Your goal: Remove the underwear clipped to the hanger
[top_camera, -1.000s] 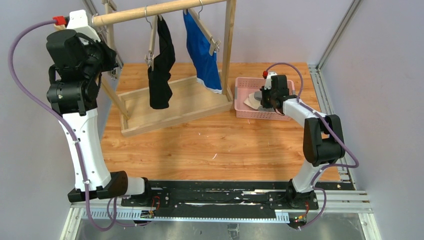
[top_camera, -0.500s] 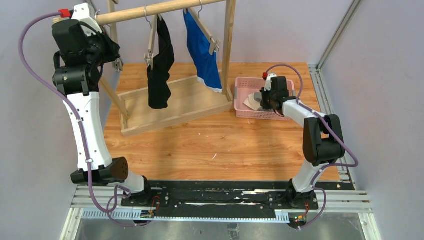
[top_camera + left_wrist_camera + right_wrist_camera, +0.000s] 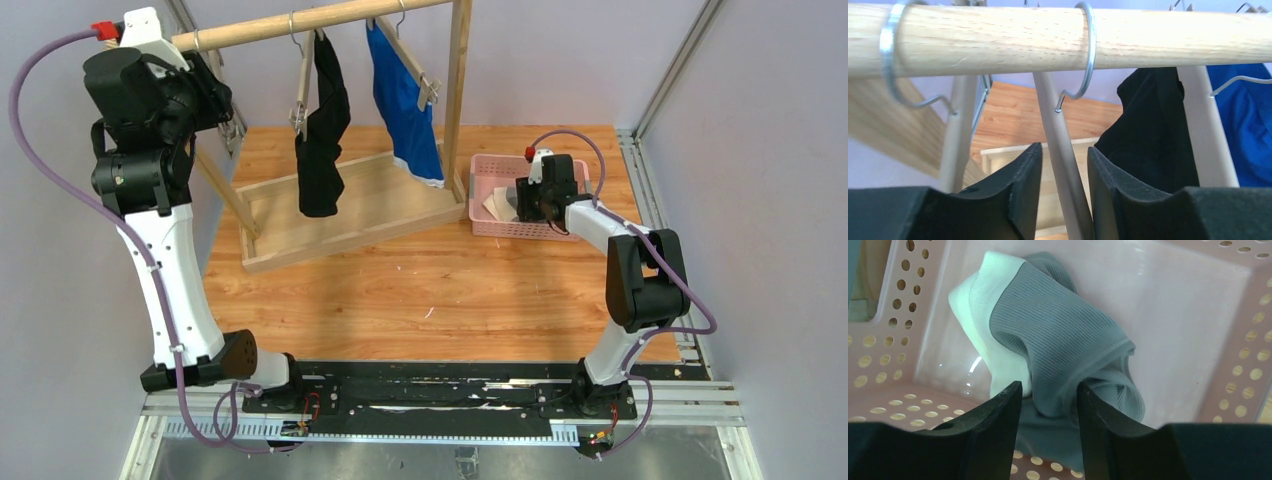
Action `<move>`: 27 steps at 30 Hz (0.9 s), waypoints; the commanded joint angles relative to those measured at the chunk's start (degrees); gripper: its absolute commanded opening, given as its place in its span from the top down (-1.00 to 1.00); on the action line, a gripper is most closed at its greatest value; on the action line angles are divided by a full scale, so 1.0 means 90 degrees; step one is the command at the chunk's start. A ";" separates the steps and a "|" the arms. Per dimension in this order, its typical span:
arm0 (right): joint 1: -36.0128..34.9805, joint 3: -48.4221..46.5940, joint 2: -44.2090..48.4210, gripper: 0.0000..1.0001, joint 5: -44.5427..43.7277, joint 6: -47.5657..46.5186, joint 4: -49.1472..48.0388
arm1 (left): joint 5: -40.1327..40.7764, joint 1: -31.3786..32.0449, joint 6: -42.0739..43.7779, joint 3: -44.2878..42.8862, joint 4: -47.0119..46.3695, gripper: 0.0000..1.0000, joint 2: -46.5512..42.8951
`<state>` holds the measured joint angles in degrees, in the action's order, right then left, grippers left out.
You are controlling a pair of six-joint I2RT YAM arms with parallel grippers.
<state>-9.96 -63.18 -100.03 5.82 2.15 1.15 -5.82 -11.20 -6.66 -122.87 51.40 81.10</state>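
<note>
**A:** Where is the underwear?

**B:** In two places. The grey briefs (image 3: 1058, 345) lie crumpled on the floor of the pink basket (image 3: 1198, 300), with their whitish waistband at 10 o'clock. The black briefs (image 3: 322, 140) and the blue briefs (image 3: 405, 100) hang from hangers on the wooden rod (image 3: 300, 22). The black pair is at 9 o'clock of the blue.

**A:** And where does the basket sit?

**B:** Seen from above, it stands on the bench (image 3: 400, 300) at 3 o'clock of the rack's base (image 3: 340, 243), just beside it (touching or not, I cannot tell).

**A:** What about the right fingers?

**B:** The right fingers (image 3: 998, 410) are apart and hang just over the grey briefs. Cloth shows in the gap between them, but neither finger clamps it.

**A:** And the left?

**B:** They are up high, near the rod's 9 o'clock end. The left fingers (image 3: 1020, 175) are apart too, one on each side of the pale arm of a hanger (image 3: 1054, 125). Its wire hook (image 3: 1090, 55) loops over the rod. The arm runs close to the finger at 3 o'clock, though I cannot tell whether they touch. A second hook (image 3: 888, 60) sits at 9 o'clock of the first. The black briefs hang at 3 o'clock of these fingers, with the blue pair beyond them.
</note>
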 commanded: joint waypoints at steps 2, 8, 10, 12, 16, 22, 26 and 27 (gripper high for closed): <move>0.0076 0.0105 0.0341 0.07 -0.0083 -0.0077 0.0106 | 0.0566 -0.0065 0.0145 -0.0040 -0.0312 0.05 -0.0591; 0.0079 0.0210 0.0916 0.06 -0.0057 -0.0149 0.0108 | 0.0658 -0.0067 0.0267 -0.0035 -0.0284 -0.01 -0.0907; 0.0081 0.0230 0.1193 0.06 -0.0079 -0.0152 0.0141 | 0.0624 -0.0068 0.0272 0.0016 -0.0283 -0.02 -0.1015; 0.0078 0.0312 0.1468 0.06 -0.0122 -0.0151 0.0139 | 0.0569 -0.0065 0.0266 0.0055 -0.0307 -0.03 -0.1132; 0.0064 0.0438 0.2109 0.06 -0.0193 -0.0128 0.0165 | -0.0110 -0.0071 -0.0022 0.0183 -0.0565 -0.03 -0.1360; -0.0177 0.0603 0.3200 0.06 -0.0315 -0.0064 0.0307 | -0.1203 0.0303 -0.0494 -0.0064 -0.0720 0.14 -0.1012; -0.0434 0.0652 0.3875 0.06 -0.0433 -0.0071 0.0533 | -0.0384 0.1212 -0.0215 -0.0223 -0.0710 0.11 -0.0698; -0.0502 0.0645 0.3998 0.06 -0.0469 -0.0085 0.0634 | -0.0281 0.1411 -0.0170 -0.0297 -0.0711 0.07 -0.0587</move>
<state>-11.92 -58.37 -68.64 3.53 1.45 3.75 -11.29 -3.77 -9.26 -123.31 46.46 72.60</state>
